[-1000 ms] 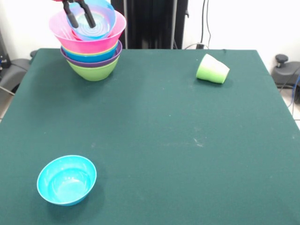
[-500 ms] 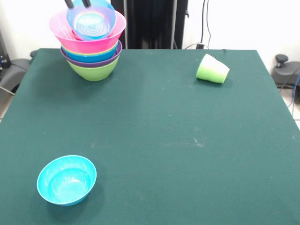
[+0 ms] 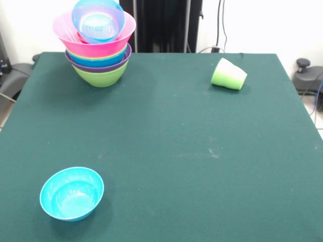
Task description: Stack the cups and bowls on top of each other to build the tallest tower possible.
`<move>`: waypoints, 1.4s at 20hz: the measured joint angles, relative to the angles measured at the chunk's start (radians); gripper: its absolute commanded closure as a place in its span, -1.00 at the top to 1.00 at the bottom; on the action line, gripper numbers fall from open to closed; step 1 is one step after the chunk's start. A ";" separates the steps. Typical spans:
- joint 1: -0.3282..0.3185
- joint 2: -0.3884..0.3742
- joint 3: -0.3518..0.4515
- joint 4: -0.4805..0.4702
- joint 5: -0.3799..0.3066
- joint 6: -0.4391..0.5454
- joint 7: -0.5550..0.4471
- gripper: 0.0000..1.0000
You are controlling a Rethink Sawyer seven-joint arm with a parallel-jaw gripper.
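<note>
The tower [image 3: 98, 53] stands at the table's far left corner: a lime green bowl [image 3: 101, 75] at its base, purple, blue and green rims above, then the huge pink bowl [image 3: 96, 45]. A blue bowl [image 3: 98, 20] rests tilted inside the pink one, its opening facing the camera. A light green cup [image 3: 228, 74] lies on its side at the far right. A small cyan bowl [image 3: 72, 193] sits upright near the front left. No gripper shows in this view.
The green table [image 3: 166, 146] fills the view. A dark pedestal [image 3: 161, 25] rises behind the far edge. Cables and dark gear lie off the table's right and left sides.
The gripper has let go of the blue bowl and risen out of the top of the picture. The blue bowl stays tilted in the pink one.
</note>
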 measured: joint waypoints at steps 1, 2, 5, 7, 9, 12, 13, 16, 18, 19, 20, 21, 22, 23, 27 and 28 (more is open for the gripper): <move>0.004 -0.004 0.000 0.007 -0.001 0.000 0.000 1.00; 0.007 -0.004 0.000 0.010 -0.001 0.000 0.000 1.00; 0.019 -0.002 0.000 0.016 -0.005 0.000 0.000 1.00; 0.036 0.000 -0.004 0.017 -0.014 0.000 0.000 1.00; 0.087 0.009 -0.025 0.016 -0.043 -0.007 0.000 1.00; 0.146 0.031 -0.051 0.010 -0.080 -0.019 0.000 1.00; 0.166 0.039 -0.062 0.007 -0.093 -0.024 0.000 1.00; 0.258 0.088 -0.110 -0.015 -0.157 -0.050 0.000 1.00; 0.288 0.108 -0.130 -0.026 -0.180 -0.064 0.000 1.00; 0.307 0.123 -0.144 -0.034 -0.195 -0.074 0.000 1.00; 0.325 0.137 -0.156 -0.043 -0.206 -0.084 0.000 1.00; 0.337 0.148 -0.165 -0.050 -0.214 -0.089 0.000 1.00; 0.362 0.171 -0.185 -0.065 -0.226 -0.098 0.000 1.00; 0.372 0.180 -0.192 -0.072 -0.228 -0.099 0.000 1.00; 0.411 0.201 -0.215 -0.097 -0.229 -0.099 0.000 1.00; 0.418 0.201 -0.218 -0.101 -0.228 -0.099 0.000 1.00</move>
